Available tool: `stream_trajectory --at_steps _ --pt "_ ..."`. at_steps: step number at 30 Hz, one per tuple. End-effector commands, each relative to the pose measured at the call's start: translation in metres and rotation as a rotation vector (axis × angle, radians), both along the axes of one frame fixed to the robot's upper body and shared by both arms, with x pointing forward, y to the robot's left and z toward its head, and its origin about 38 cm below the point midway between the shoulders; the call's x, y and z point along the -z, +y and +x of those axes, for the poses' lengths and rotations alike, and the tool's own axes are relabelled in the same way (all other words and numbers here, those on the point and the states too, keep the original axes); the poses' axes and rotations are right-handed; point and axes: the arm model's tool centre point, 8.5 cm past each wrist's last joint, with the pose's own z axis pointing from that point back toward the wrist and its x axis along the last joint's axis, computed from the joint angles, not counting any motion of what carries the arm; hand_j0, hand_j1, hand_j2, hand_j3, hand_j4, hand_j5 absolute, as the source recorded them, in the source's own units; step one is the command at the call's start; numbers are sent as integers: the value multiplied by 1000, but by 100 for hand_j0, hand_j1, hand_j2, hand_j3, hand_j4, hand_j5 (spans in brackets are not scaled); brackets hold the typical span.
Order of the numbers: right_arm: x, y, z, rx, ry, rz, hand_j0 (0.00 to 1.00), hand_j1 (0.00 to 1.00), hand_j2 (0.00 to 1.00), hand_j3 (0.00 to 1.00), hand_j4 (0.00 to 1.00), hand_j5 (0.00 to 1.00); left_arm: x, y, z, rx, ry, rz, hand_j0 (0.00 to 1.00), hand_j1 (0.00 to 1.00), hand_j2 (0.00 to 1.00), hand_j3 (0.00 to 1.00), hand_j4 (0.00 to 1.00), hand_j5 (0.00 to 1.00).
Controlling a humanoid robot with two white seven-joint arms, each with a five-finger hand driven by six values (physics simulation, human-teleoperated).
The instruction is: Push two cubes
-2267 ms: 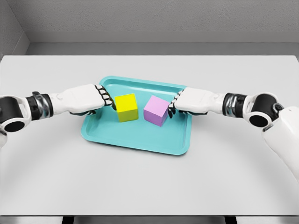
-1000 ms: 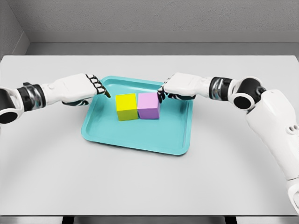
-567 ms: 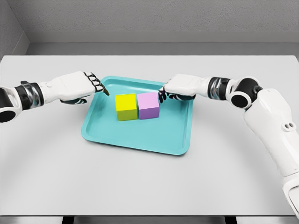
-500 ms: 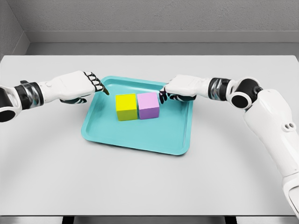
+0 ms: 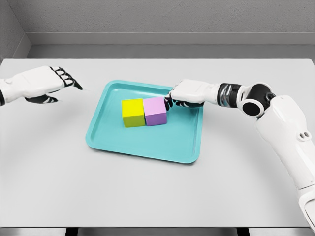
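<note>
Head view: yellow cube and purple cube touch side by side.

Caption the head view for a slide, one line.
Yellow cube and purple cube side by side on teal tray; right hand at the purple cube, left hand off the tray.

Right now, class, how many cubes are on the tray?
2. The yellow cube sits left of the pink cube, side by side and touching, near the middle of the teal tray. Nothing seems hidden.
</note>
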Motion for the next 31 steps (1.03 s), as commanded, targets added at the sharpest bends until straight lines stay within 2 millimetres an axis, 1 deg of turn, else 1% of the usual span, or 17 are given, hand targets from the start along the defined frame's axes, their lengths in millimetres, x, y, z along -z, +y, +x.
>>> stream_trajectory --at_steps 1,6,7,8,10,13,15,16,18,19,21,22,23,24,25,27,31 --pt "-1 0 0 2 0 5 49 49 49 49 49 49 -4 7 0 -17 -2 -3 81 81 81 81 81 81" --pt "6 3 -3 -8 14 -8 49 49 49 49 49 49 -4 8 0 -17 -3 -5 81 81 81 81 81 81" --pt "7 1 -3 -5 16 -10 49 49 49 49 49 49 -4 8 0 -17 -2 -6 85 85 85 85 85 85" --pt "7 0 -2 -3 17 -12 49 49 49 49 49 49 -6 7 0 -17 0 -31 100 100 100 100 100 100" --pt "6 -5 0 9 15 -15 49 49 49 49 49 49 -2 13 0 -34 26 -82 100 100 100 100 100 100" --pt "2 -13 1 20 8 -19 49 49 49 49 49 49 0 13 -1 -37 32 -81 100 100 100 100 100 100" --pt "-4 -26 3 37 -4 -23 49 49 49 49 49 49 3 16 -1 -45 39 -80 100 100 100 100 100 100" --pt "-17 -37 2 46 -38 -24 49 49 49 49 49 49 4 16 -2 -44 44 -87 100 100 100 100 100 100" --pt "-51 -62 -5 67 -119 22 50 50 50 50 50 50 2 19 -3 -49 44 -91 100 100 100 100 100 100" --pt "-83 -78 -16 69 -185 81 50 50 50 50 50 50 1 21 -3 -51 43 -86 100 100 100 100 100 100" --pt "-124 -127 -41 124 -273 169 50 50 50 50 50 50 0 22 -4 -53 42 -83 100 100 100 100 100 100" --pt "-134 -151 -51 164 -289 213 53 53 53 53 53 53 0 22 -4 -53 43 -85 100 100 100 100 100 100" --pt "-142 -178 -58 223 -313 243 61 61 61 61 61 61 0 23 -4 -54 41 -84 100 100 100 100 100 100" --pt "-145 -201 -66 282 -332 281 84 84 84 84 84 84 -1 23 -3 -56 39 -85 100 100 100 100 100 100" --pt "-132 -208 -72 306 -302 287 100 100 100 100 100 100 -1 24 -4 -58 40 -90 100 100 100 100 100 100" --pt "-116 -213 -77 323 -265 282 100 100 100 100 100 100 0 26 -5 -62 43 -88 100 100 100 100 100 100" --pt "-112 -213 -78 326 -257 282 100 100 100 100 100 100 -2 26 -5 -64 38 -92 100 100 100 100 100 100"
